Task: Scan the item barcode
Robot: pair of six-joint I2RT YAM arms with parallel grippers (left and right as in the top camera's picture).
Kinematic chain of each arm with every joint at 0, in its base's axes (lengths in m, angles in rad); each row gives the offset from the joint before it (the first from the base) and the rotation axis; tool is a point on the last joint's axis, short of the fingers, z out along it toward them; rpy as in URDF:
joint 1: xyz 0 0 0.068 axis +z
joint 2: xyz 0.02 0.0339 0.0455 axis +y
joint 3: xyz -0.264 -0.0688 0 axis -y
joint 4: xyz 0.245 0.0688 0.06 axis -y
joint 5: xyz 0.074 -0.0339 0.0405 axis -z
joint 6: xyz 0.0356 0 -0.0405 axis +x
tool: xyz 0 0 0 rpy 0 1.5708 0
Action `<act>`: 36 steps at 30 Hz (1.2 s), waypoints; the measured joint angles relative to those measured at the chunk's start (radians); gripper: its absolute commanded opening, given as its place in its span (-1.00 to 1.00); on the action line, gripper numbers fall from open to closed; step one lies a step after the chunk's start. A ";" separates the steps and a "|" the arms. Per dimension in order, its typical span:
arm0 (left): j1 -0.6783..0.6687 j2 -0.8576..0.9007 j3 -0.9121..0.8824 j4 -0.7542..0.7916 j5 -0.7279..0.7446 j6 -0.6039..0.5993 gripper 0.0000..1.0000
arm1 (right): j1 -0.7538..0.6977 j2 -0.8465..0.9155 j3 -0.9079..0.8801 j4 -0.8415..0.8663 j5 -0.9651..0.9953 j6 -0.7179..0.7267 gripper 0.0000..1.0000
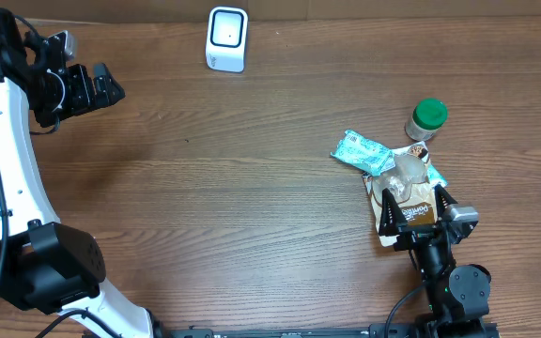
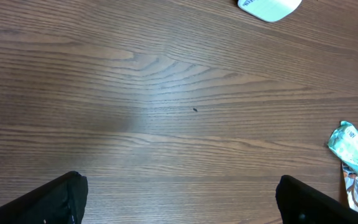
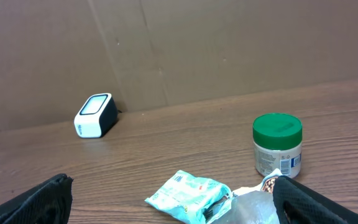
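A white barcode scanner (image 1: 226,38) stands at the table's far edge, and it also shows in the left wrist view (image 2: 269,7) and the right wrist view (image 3: 96,115). At the right lie three items close together: a teal packet (image 1: 363,152), a green-lidded jar (image 1: 426,120) and a brown snack bag (image 1: 409,205) with clear plastic on top. My right gripper (image 1: 414,203) hovers open over the brown bag, and the teal packet (image 3: 188,196) lies beyond its fingers. My left gripper (image 1: 111,86) is open at the far left over bare wood, holding nothing.
A brown cardboard wall (image 3: 197,50) rises behind the table's far edge. The wooden tabletop (image 1: 252,188) stretches between the two arms. The left arm's white body (image 1: 7,169) runs down the left side. The jar (image 3: 277,144) stands upright just beyond the bags.
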 measured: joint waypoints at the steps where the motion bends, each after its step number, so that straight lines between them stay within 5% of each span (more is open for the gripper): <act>1: 0.000 0.000 0.000 0.000 0.000 0.000 0.99 | 0.000 0.000 0.000 0.000 0.000 0.000 1.00; 20: -0.037 -0.024 -0.002 0.000 -0.023 0.000 0.99 | 0.000 0.000 0.000 0.000 0.000 0.000 1.00; 36: -0.439 -0.445 -0.002 -0.005 -0.063 0.003 0.99 | 0.000 0.000 0.000 0.000 -0.004 0.000 1.00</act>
